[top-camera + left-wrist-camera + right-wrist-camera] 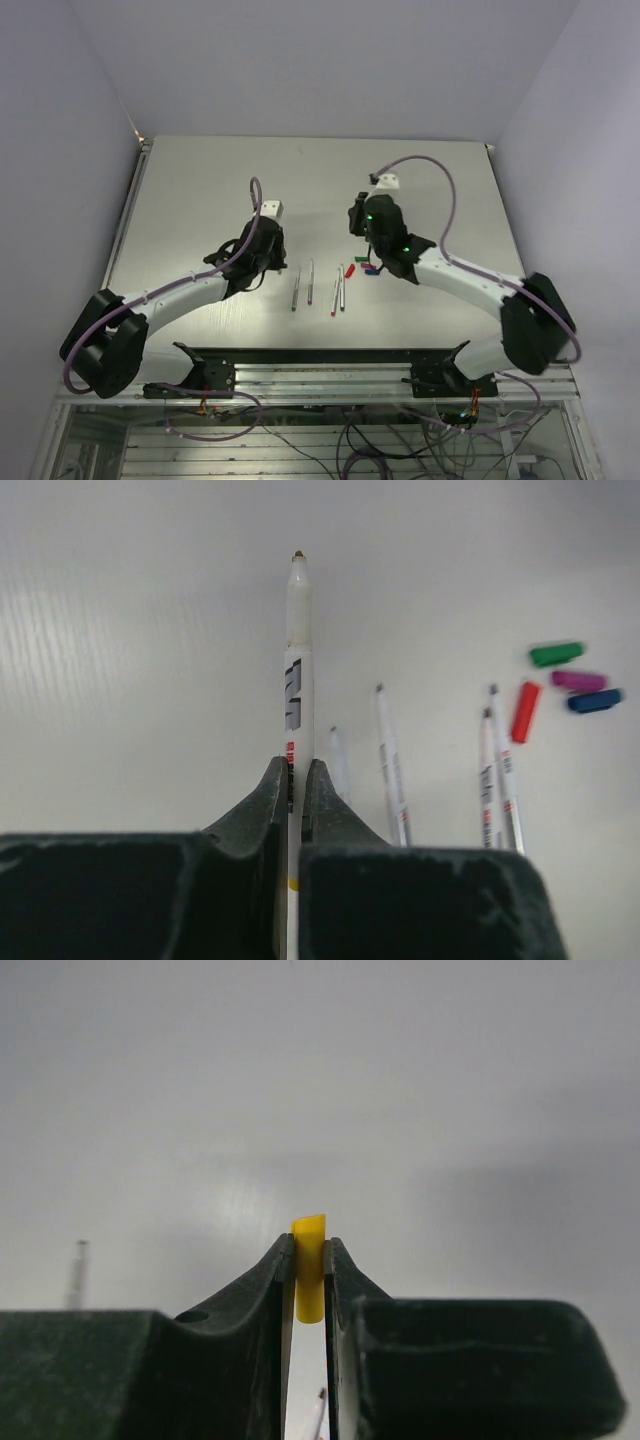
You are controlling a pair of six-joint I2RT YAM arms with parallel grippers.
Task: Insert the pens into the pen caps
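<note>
Four uncapped pens [311,282] lie in a loose row on the table [200,180]. Left of the row, the left gripper [297,770] is clenched on a fifth pen [298,630], tip pointing away. Just right of the row lie four caps [578,680]: red, green, purple, blue. Beyond them, the right gripper [308,1248] pinches the yellow cap [309,1232]. No pen looks capped; all five are left to do.
</note>
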